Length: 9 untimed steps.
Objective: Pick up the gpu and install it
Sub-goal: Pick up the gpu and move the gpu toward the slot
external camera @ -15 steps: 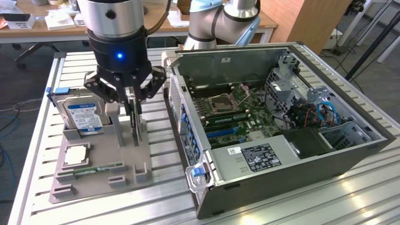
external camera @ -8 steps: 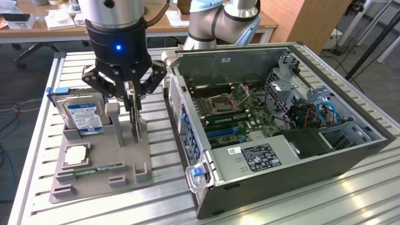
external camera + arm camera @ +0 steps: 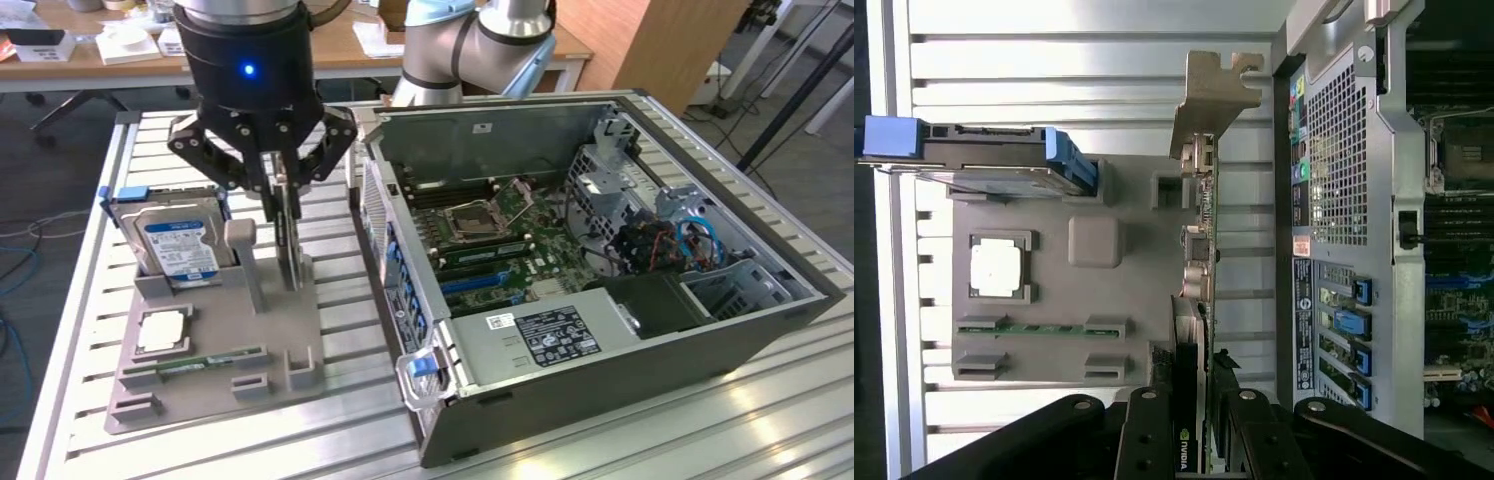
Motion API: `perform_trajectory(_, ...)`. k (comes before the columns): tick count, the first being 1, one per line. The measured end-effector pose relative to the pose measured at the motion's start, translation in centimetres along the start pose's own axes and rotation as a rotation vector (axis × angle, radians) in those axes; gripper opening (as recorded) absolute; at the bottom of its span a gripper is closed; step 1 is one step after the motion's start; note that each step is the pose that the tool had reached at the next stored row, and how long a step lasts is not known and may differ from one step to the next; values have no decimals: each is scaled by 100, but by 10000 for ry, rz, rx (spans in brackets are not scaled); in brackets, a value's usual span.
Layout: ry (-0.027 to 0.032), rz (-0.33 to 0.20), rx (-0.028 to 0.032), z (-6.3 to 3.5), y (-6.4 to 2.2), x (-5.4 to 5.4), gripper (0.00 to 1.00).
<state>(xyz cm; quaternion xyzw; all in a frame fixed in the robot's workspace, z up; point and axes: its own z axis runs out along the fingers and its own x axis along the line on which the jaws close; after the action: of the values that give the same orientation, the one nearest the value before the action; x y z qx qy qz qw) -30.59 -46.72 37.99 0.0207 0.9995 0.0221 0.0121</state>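
"One card in the fingers, is that right?"

"Yes. The black multi-link gripper is clamped on the gpu, a thin dark circuit card held on edge and hanging straight down from the fingers. In the wrist view the gripper pinches the gpu from both sides. The card's silvery metal end bracket juts out at the end farthest from the fingers."

"Is it free of its stand?"

"I cannot tell. Its lower edge is close to the grey plastic parts tray directly below the gripper, but contact or a gap does not show."

"What else is on that tray?"

"To the gripper's side, toward the exterior view's left, stands a boxy hard drive with a blue-white label. Farther from the gripper lie a square silvery processor chip and a narrow green memory stick."

"And the other side?"

"Just beside the gripper, toward the exterior view's right, the dark open computer case lies on the slatted aluminium table. Its green motherboard is exposed."
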Motion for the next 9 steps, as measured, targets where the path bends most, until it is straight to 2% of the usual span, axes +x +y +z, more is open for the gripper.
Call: perform_trajectory(9, 0, 0, 0, -177, 8, -10, 26)
